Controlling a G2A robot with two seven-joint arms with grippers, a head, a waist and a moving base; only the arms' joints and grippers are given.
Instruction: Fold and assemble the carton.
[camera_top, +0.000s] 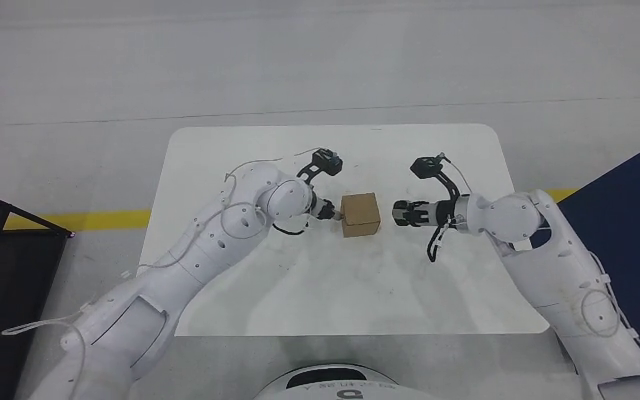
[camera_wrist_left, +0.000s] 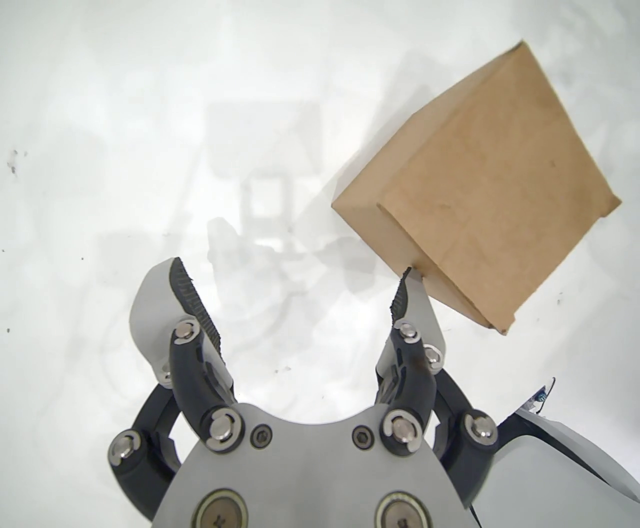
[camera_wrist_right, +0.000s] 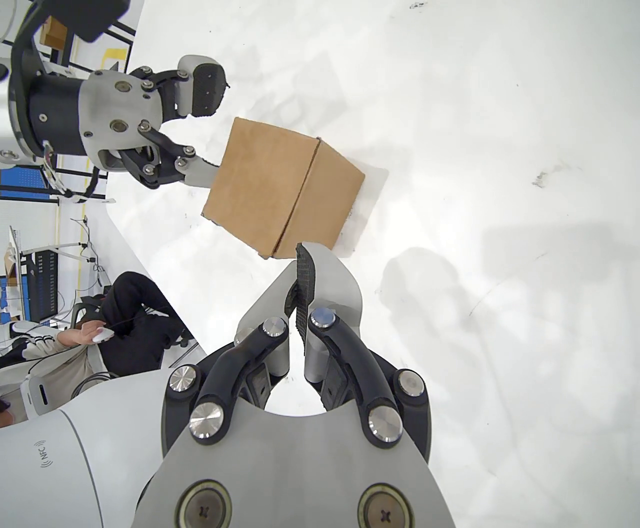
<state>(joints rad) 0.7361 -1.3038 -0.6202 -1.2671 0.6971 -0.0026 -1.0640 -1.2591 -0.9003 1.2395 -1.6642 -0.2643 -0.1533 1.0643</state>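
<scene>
A closed brown carton (camera_top: 360, 213) stands as a small cube in the middle of the white table (camera_top: 250, 160). My left gripper (camera_top: 327, 211) sits right at the carton's left side and is open. In the left wrist view (camera_wrist_left: 292, 282) one fingertip (camera_wrist_left: 402, 287) touches the carton (camera_wrist_left: 480, 200) near a corner while the other stands free. My right gripper (camera_top: 396, 213) is just to the carton's right with its pads (camera_wrist_right: 303, 280) shut together, the tips close to the carton's (camera_wrist_right: 280, 185) lower corner. The left gripper (camera_wrist_right: 200, 135) also appears in the right wrist view behind the carton.
The table's white top (camera_wrist_right: 500, 150) lies bare around the carton on all sides. A yellow floor line (camera_top: 90, 218) runs past the table's left edge, and a dark blue surface (camera_top: 610, 200) borders the right side.
</scene>
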